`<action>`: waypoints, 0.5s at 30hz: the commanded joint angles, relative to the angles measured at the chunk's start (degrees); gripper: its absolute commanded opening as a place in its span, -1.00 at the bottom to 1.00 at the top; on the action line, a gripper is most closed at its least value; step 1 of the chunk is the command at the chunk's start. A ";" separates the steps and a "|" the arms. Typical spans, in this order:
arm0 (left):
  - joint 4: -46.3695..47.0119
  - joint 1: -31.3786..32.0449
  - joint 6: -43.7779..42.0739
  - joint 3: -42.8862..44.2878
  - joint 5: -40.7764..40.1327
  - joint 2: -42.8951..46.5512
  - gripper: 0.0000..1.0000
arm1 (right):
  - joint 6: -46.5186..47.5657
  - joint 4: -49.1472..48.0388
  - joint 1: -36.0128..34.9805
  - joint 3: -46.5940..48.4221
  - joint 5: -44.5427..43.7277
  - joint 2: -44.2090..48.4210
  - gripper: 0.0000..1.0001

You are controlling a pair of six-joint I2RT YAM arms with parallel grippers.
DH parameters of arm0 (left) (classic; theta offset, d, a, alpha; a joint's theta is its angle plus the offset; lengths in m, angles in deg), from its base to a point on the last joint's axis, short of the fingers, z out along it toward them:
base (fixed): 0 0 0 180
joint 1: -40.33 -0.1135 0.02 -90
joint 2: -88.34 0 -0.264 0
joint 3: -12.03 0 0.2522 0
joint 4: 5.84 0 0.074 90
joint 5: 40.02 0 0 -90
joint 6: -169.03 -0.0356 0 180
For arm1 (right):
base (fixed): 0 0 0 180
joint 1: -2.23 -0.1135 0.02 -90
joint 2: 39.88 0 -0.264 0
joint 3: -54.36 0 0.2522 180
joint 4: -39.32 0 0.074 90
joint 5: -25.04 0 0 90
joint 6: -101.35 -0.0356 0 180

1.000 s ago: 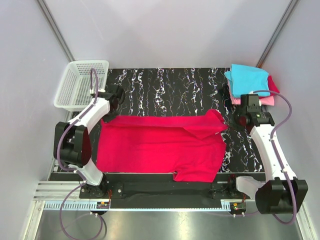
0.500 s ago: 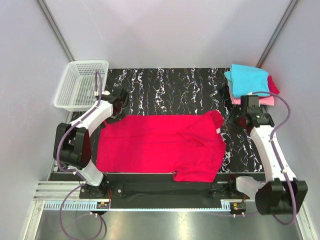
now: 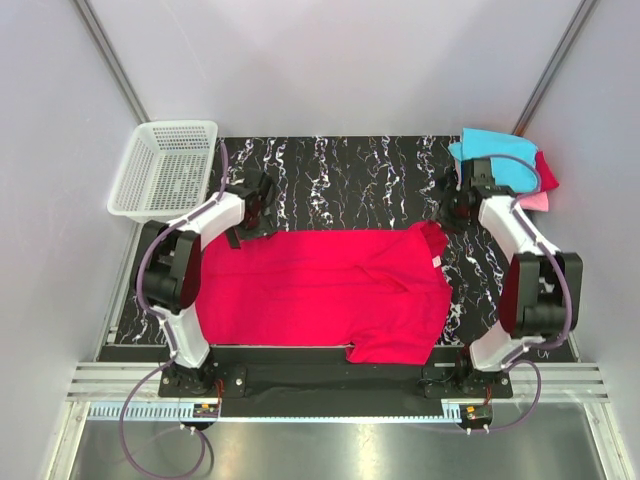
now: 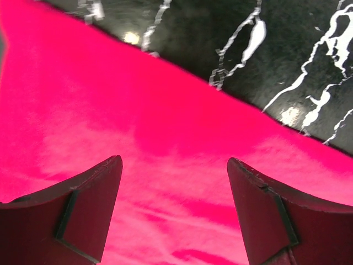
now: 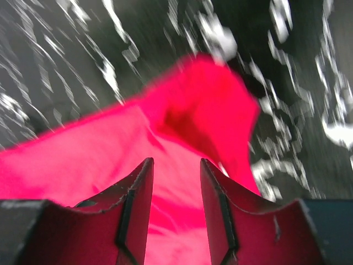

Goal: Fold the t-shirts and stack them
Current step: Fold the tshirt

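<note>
Left gripper point(image 4: 174, 163) spread wide, empty, above red t-shirt point(image 3: 320, 290) far edge; right gripper point(image 5: 176, 163) parted, empty, over bunched corner.

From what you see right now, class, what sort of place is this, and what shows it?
Probably a robot test cell, not a home: a left arm and right arm bolted at the edge of a marbled table, bare panel walls enclosing it, and a red shirt spread for folding.
</note>
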 commanded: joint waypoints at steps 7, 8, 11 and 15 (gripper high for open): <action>2.45 -0.18 -1.80 4.31 2.61 -4.25 0.63 | 1.35 -5.65 -0.08 13.74 4.26 -14.06 -0.08; 2.19 -0.18 -1.80 4.31 2.08 -4.34 0.63 | 1.44 -5.12 -0.17 13.66 4.00 -14.50 -0.08; 1.92 -0.35 -1.62 4.49 1.28 -4.25 0.63 | 0.65 -5.12 -0.52 11.39 3.03 -14.42 -0.07; 1.66 -0.35 -1.53 4.49 1.11 -4.43 0.63 | -0.05 -5.73 -1.48 8.13 2.68 -13.45 -0.08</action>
